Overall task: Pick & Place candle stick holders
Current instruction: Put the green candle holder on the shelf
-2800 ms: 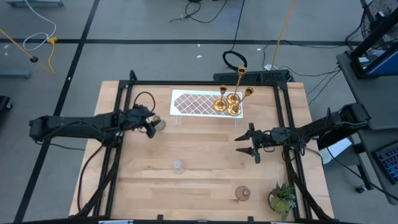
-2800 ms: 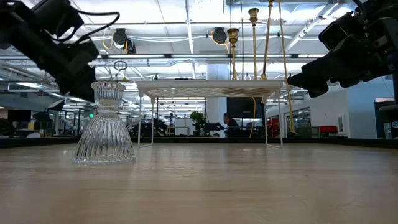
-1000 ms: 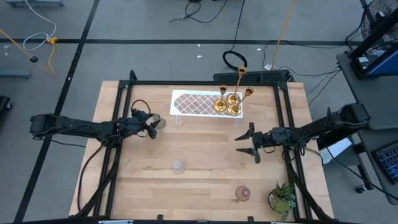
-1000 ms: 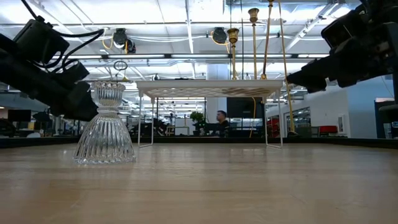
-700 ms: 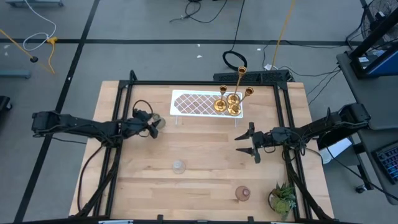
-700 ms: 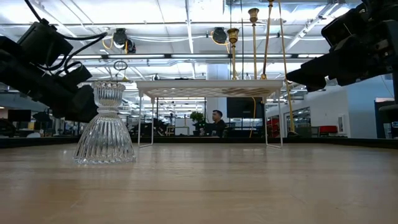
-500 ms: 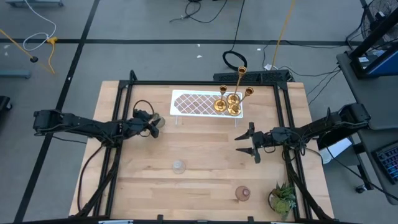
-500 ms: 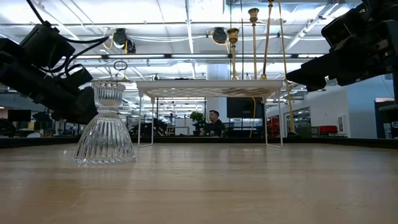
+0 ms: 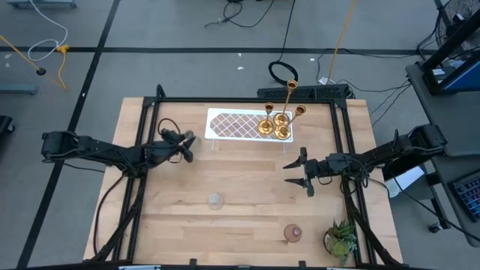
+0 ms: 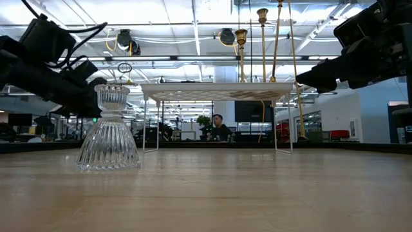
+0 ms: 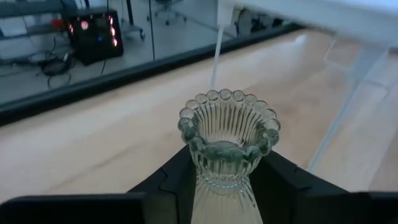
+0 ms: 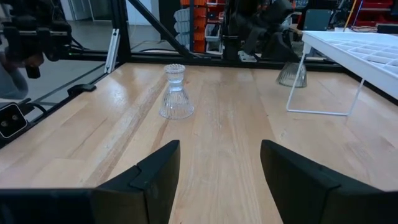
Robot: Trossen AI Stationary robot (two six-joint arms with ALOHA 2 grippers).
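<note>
My left gripper (image 9: 187, 142) is shut on the greenish glass holder (image 11: 228, 140) near the tray's left end. The holder also shows in the right wrist view (image 12: 291, 73). In the high view the gripper covers it. My right gripper (image 9: 291, 175) is open and empty, hovering right of the table's middle. Three gold holders (image 9: 278, 124) stand by their round bases on the right end of the white lattice tray (image 9: 232, 124). The clear glass holder (image 9: 215, 200) stands on its wide base at the table's middle. The pinkish one (image 9: 292, 233) stands near the front edge. My left gripper pinches the greenish holder's narrow neck (image 11: 219, 179), just under its beaded cup, between its two fingers. The fingers come from the table's left side, roughly level. The holder stands upright in the hold. I cannot tell whether its base is off the table.
A small green potted plant (image 9: 341, 238) stands at the front right corner. The tray stands on thin white legs (image 12: 295, 87) close to the held holder. Black frame rails (image 9: 147, 127) run along the table's left, right and far sides. Bare wood lies between the two grippers.
My left gripper has moved a little toward the far edge and over the greenish holder, which showed beside it before and is now hidden under it in the high view. In the low view the left arm has come down slightly. My right gripper has kept still.
</note>
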